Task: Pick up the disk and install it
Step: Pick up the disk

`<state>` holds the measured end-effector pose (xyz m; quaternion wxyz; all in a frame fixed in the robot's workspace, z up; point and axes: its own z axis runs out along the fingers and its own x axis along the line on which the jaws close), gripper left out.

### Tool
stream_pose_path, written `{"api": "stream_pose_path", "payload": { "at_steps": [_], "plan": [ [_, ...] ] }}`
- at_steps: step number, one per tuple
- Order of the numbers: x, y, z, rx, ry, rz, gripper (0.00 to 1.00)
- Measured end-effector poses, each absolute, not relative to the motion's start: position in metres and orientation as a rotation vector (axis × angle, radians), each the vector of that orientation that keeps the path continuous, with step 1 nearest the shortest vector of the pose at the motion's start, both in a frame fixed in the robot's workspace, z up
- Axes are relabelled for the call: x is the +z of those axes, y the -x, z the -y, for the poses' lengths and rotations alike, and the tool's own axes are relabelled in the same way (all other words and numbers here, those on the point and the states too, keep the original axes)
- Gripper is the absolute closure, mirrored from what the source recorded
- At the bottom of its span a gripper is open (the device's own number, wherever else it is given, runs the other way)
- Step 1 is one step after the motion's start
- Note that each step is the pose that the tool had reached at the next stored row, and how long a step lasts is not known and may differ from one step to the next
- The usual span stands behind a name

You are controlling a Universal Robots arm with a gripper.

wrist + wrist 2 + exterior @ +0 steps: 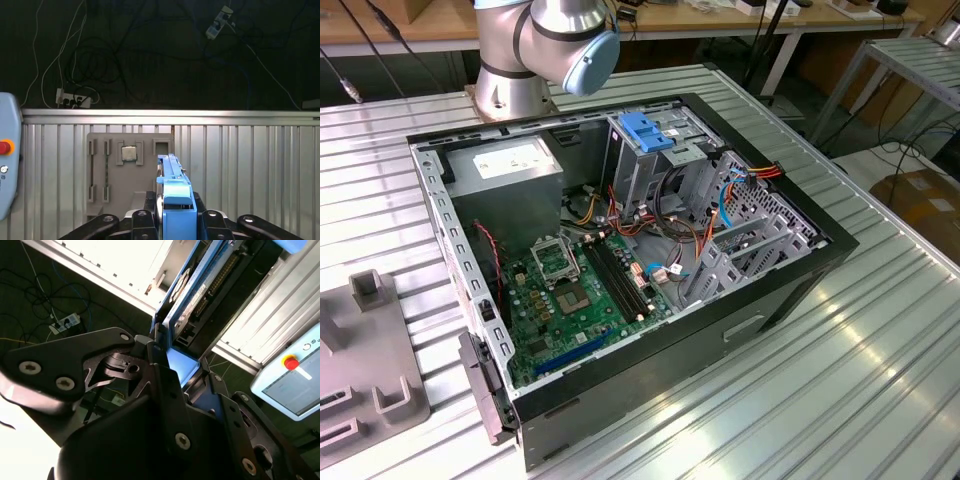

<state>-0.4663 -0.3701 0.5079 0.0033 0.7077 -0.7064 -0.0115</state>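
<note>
The ribbed metal table [880, 330] carries everything; on it lies an open black computer case [720, 340], side panel off, so the interior faces up. The arm [545, 40] has its base standing on the table just behind the case. A grey fixture plate [370, 380] rests at the exterior view's left, apart from the case. A green motherboard [575, 300] covers the case floor, with a grey power supply [510, 165] beside it. Opposite these stands the metal drive cage [655, 175], topped by a fixed blue bracket [645, 130].

In the first wrist view a pale pendant [7, 165] with a red button [4, 147] lies at the table's edge. The disk [175, 192] stands edge-on above the table, away from the case, its blue carrier rail toward the camera. The gripper [180, 357] is clamped onto it, one black finger pressed to each flat side; in the second wrist view the drive's label and connector edge run away from the fingers. Beyond the disk in the first wrist view sits a plate of that kind, with a small square chip [129, 153] in one pocket.
</note>
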Motion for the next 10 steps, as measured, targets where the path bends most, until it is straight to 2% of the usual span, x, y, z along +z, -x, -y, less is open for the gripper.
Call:
{"api": "stream_pose_path", "payload": {
  "at_steps": [10],
  "plan": [
    [0.508, 0.451, 0.370, -0.036, -2.219, 2.215, 0.63]
  ]
}}
